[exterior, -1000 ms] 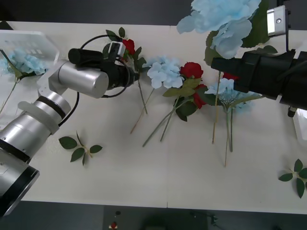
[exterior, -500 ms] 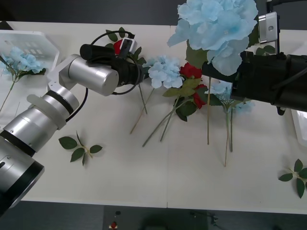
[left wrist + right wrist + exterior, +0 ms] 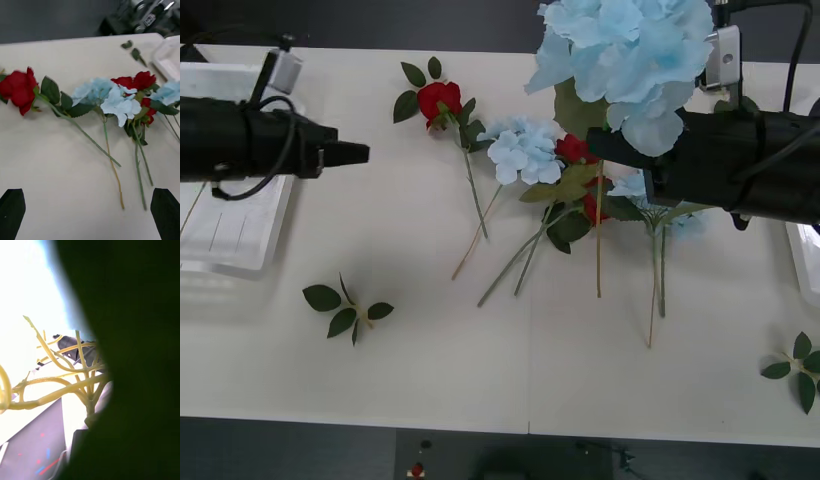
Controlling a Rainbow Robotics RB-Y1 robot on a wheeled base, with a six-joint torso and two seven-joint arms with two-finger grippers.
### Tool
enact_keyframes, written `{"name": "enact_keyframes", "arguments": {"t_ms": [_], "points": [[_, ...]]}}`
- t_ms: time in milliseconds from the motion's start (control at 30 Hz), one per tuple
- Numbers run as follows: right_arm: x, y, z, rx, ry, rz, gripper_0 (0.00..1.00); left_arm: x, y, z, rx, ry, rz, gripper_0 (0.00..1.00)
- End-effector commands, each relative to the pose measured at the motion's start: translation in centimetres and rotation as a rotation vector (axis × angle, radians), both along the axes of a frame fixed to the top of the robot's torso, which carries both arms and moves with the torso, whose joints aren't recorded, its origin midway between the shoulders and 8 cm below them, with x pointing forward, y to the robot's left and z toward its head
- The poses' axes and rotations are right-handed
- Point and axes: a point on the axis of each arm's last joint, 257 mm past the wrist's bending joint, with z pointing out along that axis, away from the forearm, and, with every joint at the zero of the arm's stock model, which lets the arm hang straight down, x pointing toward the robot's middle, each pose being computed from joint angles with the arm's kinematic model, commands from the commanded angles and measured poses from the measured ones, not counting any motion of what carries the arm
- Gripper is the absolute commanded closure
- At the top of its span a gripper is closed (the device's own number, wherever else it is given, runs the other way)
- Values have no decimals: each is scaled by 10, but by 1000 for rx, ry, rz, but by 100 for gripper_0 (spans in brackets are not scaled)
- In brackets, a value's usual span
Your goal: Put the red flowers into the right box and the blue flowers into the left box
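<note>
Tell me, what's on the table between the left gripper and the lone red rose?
Nothing. In the front view, only bare white table lies between the left gripper and the lone red rose.

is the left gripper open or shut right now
Open. In the left wrist view its two black fingers sit apart at the corners with nothing between them, over bare table.

Front overhead; left wrist low, sharing red flowers [image 3: 439,99].
</note>
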Motion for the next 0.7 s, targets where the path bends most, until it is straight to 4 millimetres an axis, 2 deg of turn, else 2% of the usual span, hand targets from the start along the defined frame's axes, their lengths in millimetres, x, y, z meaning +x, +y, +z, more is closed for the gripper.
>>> {"name": "enact_keyframes", "arguments": {"t_ms": [33,133,167,267,400,567,700], "points": [[-11,21,13,12,-40,57,100,-35,-38,-39,-86,-113,-235,3],[-13,30,13,17,-41,69,100,-52,-70,-47,-265,-26,-283,2],[-14,33,14,23,-42,72,100,-61,-89,-47,-338,3,-312,3],[-15,40,15,39,-40,78,100,-85,-136,-40,-467,52,-402,2],[-15,43,16,35,-51,82,100,-109,-181,-23,-598,95,-496,2],[-17,46,13,27,-67,91,100,-133,-218,-3,-724,125,-577,2],[-18,47,12,22,-81,94,100,-148,-238,9,-792,147,-630,2]]}}
